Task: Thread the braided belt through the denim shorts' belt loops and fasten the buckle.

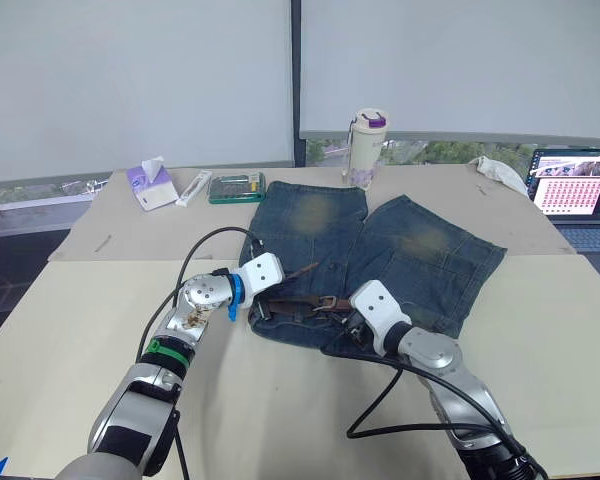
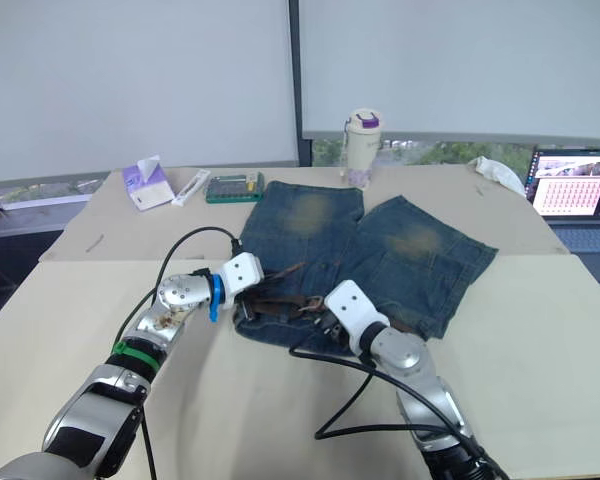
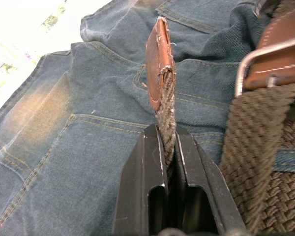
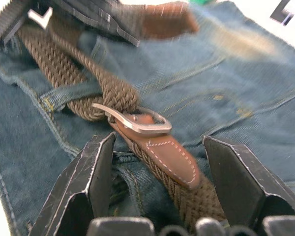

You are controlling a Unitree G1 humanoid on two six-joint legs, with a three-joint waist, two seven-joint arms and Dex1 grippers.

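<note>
The denim shorts (image 1: 380, 250) lie flat mid-table with the waistband toward me. Along that waistband runs the braided belt (image 1: 298, 298), passing under a belt loop (image 4: 71, 93). My left gripper (image 3: 168, 147) is shut on the belt's free end just below its brown leather tip (image 3: 159, 59), which it holds up over the denim. The strap goes through the silver buckle (image 4: 137, 124). My right gripper (image 4: 160, 142) is open, one finger on either side of the strap's leather tab just behind the buckle, at the waistband's right part (image 1: 352, 325).
At the back of the table stand a white tumbler with a purple lid (image 1: 366, 148), a green box (image 1: 236, 188), a white tube (image 1: 193, 187) and a tissue pack (image 1: 148, 186). A laptop (image 1: 575, 185) and a white cloth (image 1: 500, 170) sit far right. Black cables (image 1: 380, 415) trail from both wrists.
</note>
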